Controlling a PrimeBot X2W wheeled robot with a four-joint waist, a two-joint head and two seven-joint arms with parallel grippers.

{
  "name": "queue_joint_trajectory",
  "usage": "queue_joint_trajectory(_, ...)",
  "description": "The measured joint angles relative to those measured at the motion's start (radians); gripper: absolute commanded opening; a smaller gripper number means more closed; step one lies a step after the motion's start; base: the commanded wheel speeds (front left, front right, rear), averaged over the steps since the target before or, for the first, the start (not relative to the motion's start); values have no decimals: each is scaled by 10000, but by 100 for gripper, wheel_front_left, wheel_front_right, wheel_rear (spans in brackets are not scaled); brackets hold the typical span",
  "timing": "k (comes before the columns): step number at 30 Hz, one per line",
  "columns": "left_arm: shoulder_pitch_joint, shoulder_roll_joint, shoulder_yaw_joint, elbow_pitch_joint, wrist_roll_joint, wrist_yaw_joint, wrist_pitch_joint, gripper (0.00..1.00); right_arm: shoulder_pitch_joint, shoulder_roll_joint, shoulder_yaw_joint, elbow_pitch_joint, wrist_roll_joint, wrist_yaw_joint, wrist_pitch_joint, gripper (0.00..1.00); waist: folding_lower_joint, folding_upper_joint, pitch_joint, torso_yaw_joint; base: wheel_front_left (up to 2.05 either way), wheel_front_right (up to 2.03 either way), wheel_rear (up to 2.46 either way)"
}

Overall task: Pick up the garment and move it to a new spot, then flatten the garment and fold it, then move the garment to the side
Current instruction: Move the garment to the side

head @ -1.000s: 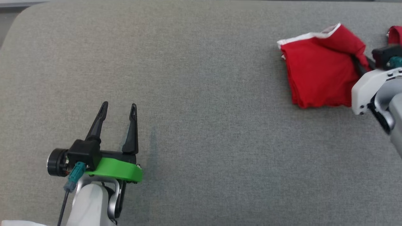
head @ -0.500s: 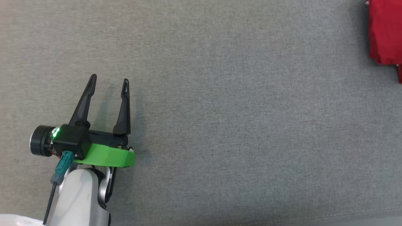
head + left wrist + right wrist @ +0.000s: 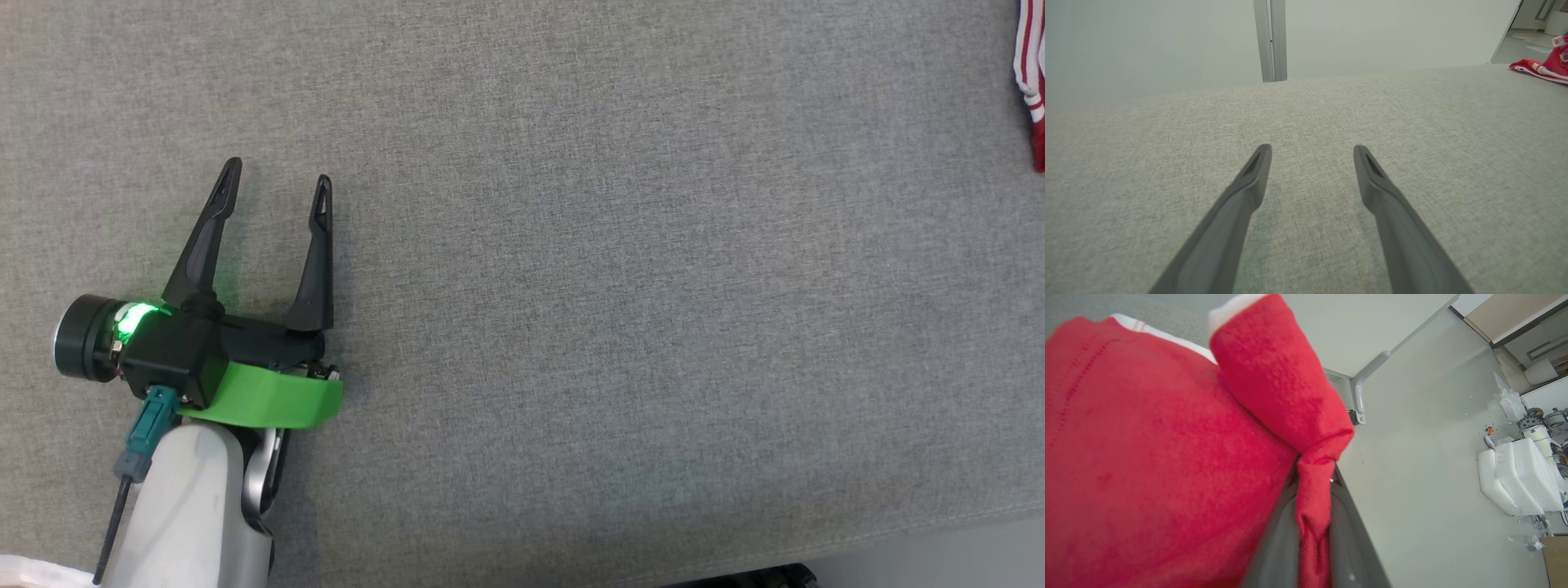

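Head cam has swung since a second ago, so the whole picture slid, but the garment and both grippers moved too. Back then the folded red garment sat around 2 o'clock with the right arm on it, and now just a sliver of the red garment (image 3: 1035, 122), white stripes and all, pokes in at the 2 o'clock edge of the head view. Left gripper (image 3: 278, 171) is down at 8 o'clock there, fingers (image 3: 314, 245) pointing to 12 and spread wide with nothing between them, over the grey woven surface (image 3: 612, 286); can't tell if it's touching. It's got a bright green collar (image 3: 269, 400) at the wrist and a little green light (image 3: 135, 318) glowing on its 9 o'clock side. Left wrist view agrees: both fingers splayed over bare grey weave, the red garment far off at 2 o'clock, a grey post (image 3: 1274, 41) against a pale wall (image 3: 1147, 41) at 12. Right gripper (image 3: 1315, 473) is clamped on a bunched fold of the garment, the cloth squeezed between its two grey fingers at 6 o'clock in its wrist view, with the rest of the red fabric spreading from 7 round to 12. Behind it are pale floor (image 3: 1433, 457), white foam blocks (image 3: 1519, 477) at 3 o'clock and a cardboard box (image 3: 1555, 555) at 4.
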Motion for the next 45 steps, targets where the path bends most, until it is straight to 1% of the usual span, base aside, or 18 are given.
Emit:
queue_joint_trajectory(1,-9,4,-13,-21,0,-2,0,100,-33,42,-67,109,-94,0,-13,37,0,0,26,3,0,0,0)
queue_joint_trajectory(2,-15,4,-31,-33,0,-4,0,100,-58,86,-136,217,-203,0,-121,98,-1,0,33,19,0,0,0)
queue_joint_trajectory(3,-24,4,-44,-36,-2,-8,0,100,-96,132,-207,328,-259,0,-190,100,-1,0,29,38,0,0,0)
queue_joint_trajectory(9,-40,8,6,2,-10,-10,0,100,-425,470,-403,844,-909,0,-800,100,-1,0,-132,133,0,0,0)
queue_joint_trajectory(17,201,-107,190,359,-196,36,0,100,-634,1143,-464,560,-1503,0,-1985,100,-1,0,-784,191,0,0,0)
queue_joint_trajectory(20,465,-171,293,522,-230,86,0,100,-485,1521,-435,368,-1580,0,-2481,100,-1,0,-1192,241,0,0,0)
queue_joint_trajectory(24,885,-222,575,690,-326,155,0,100,-38,2234,-387,48,-1620,0,-3016,100,-1,0,-1827,319,0,0,0)
queue_joint_trajectory(29,1561,-276,922,832,-372,255,0,100,830,3262,-564,-571,-1733,-2,-3375,100,-2,0,-2702,419,0,0,0)
queue_joint_trajectory(33,2028,-326,1137,899,-389,297,0,100,1836,4092,-917,-1166,-1942,-2,-3501,100,-2,0,-3391,496,0,0,0)
queue_joint_trajectory(41,2513,-441,1233,1066,-426,297,0,100,4266,5530,-1979,-2428,-2305,-2,-3568,100,-2,-1,-4548,735,0,0,0)
queue_joint_trajectory(45,2696,-468,1290,1183,-420,293,0,100,5564,6280,-2719,-3139,-2464,-2,-3572,100,-2,0,-5004,877,0,0,0)
